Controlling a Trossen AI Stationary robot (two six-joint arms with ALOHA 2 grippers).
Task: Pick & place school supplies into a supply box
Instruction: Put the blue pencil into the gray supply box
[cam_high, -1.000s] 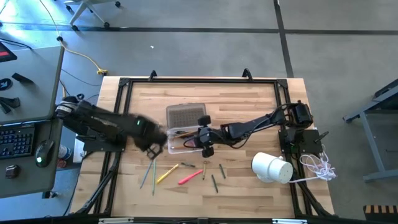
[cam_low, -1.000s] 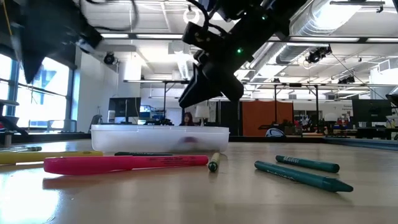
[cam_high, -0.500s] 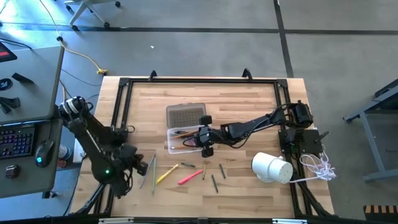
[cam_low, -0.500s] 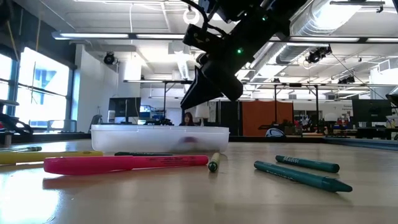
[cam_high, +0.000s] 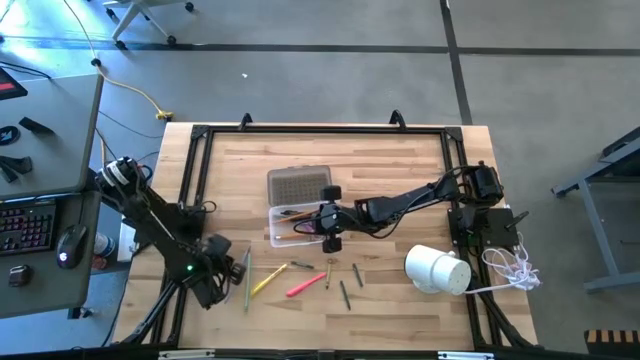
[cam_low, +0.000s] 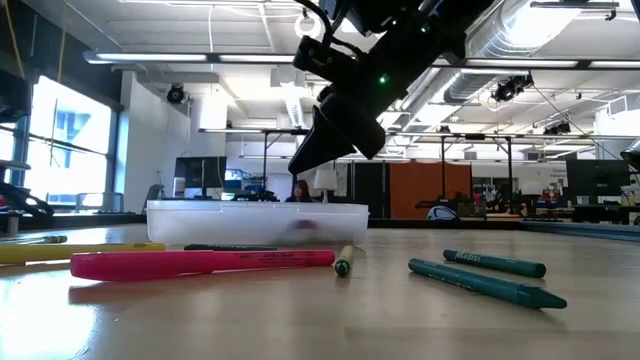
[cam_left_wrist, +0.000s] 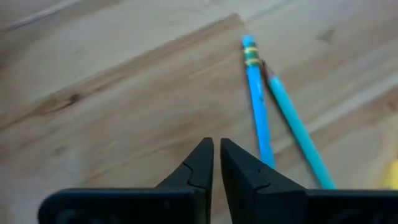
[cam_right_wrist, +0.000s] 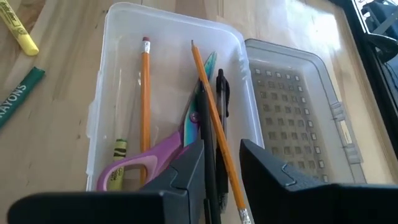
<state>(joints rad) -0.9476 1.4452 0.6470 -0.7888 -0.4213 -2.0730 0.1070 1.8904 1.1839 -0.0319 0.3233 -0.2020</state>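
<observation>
The clear supply box stands open mid-table, its ribbed lid lying flat on its far side. In the right wrist view the supply box holds two orange pencils, dark pens and the purple-handled scissors. My right gripper hovers open above the box, touching nothing. My left gripper is slightly open and empty, low over bare wood beside two blue-green pencils near the table's near left corner. A yellow highlighter, a pink marker and several small pencils and crayons lie flat.
A white cylinder lies near the table's right edge, with a white cord beyond it. In the low view two green crayons lie right of the pink marker. A desk with a keyboard stands left of the table.
My left arm has swung away from the supply box's left side toward the table's near left corner, and it has then edged right toward the two blue-green pencils. My right gripper has stayed above the box.
</observation>
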